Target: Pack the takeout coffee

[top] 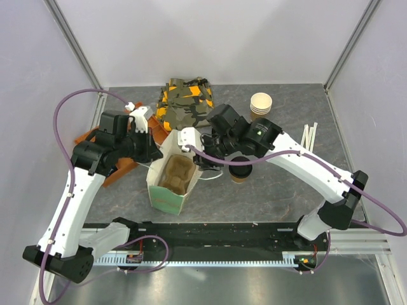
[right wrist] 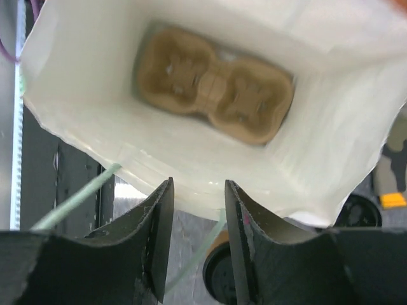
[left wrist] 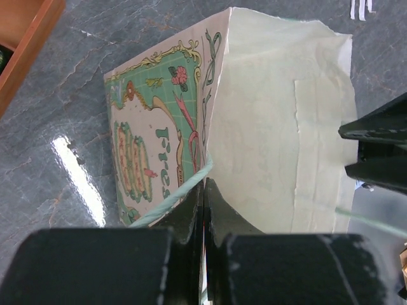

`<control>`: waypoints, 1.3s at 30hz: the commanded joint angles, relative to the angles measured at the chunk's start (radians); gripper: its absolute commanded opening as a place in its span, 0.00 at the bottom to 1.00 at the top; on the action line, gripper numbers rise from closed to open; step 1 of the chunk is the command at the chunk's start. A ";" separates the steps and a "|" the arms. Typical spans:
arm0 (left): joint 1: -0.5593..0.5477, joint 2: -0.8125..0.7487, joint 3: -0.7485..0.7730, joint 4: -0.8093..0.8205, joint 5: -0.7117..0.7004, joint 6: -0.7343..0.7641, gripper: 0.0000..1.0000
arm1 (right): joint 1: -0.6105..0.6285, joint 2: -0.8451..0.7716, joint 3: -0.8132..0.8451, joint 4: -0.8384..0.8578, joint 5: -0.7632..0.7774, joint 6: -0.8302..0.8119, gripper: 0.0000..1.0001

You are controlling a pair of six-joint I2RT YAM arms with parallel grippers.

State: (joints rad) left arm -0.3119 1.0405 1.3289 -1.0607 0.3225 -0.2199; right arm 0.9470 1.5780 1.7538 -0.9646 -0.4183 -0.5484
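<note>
The left gripper point(left wrist: 203, 190) was pinched shut on the rim of the paper bag point(left wrist: 280, 127), seemingly at its green string handle point(left wrist: 172, 206). The right gripper point(right wrist: 198, 187) hung over the bag's mouth, fingers partly apart and empty. The takeout coffee point(top: 241, 171) stood on the table point(top: 286, 197) just beside the bag.

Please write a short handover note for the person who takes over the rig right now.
Left gripper: shut on the green handle of the paper bag.
Right gripper: open, empty, by the bag's right rim.
Takeout coffee: lidded, on the table right of the bag.
Done: bag open, cup carrier inside.
Left: grasp the coffee, set it in the carrier.
</note>
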 commanded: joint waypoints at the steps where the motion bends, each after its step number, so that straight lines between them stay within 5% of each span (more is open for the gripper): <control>1: -0.004 -0.033 -0.028 0.047 0.001 -0.039 0.02 | -0.002 -0.120 -0.085 -0.046 0.012 -0.114 0.46; 9: -0.006 -0.039 -0.086 0.100 0.039 -0.036 0.02 | -0.001 -0.227 -0.293 0.082 0.061 -0.197 0.49; 20: -0.007 -0.149 -0.139 0.206 0.147 0.005 0.02 | 0.001 -0.204 -0.257 0.182 0.104 -0.180 0.62; 25: -0.009 -0.149 -0.135 0.206 0.148 0.014 0.02 | -0.001 -0.158 -0.119 0.262 0.177 -0.050 0.74; 30: -0.029 -0.166 -0.171 0.231 0.164 0.039 0.02 | -0.001 -0.153 -0.027 0.371 0.291 0.079 0.97; 39: -0.064 -0.146 -0.166 0.252 0.136 0.065 0.02 | -0.140 -0.183 -0.020 0.311 0.428 0.263 0.98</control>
State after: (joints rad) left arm -0.3634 0.8875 1.1488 -0.8696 0.4549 -0.2005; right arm 0.9123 1.4300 1.7329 -0.6128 -0.0799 -0.4160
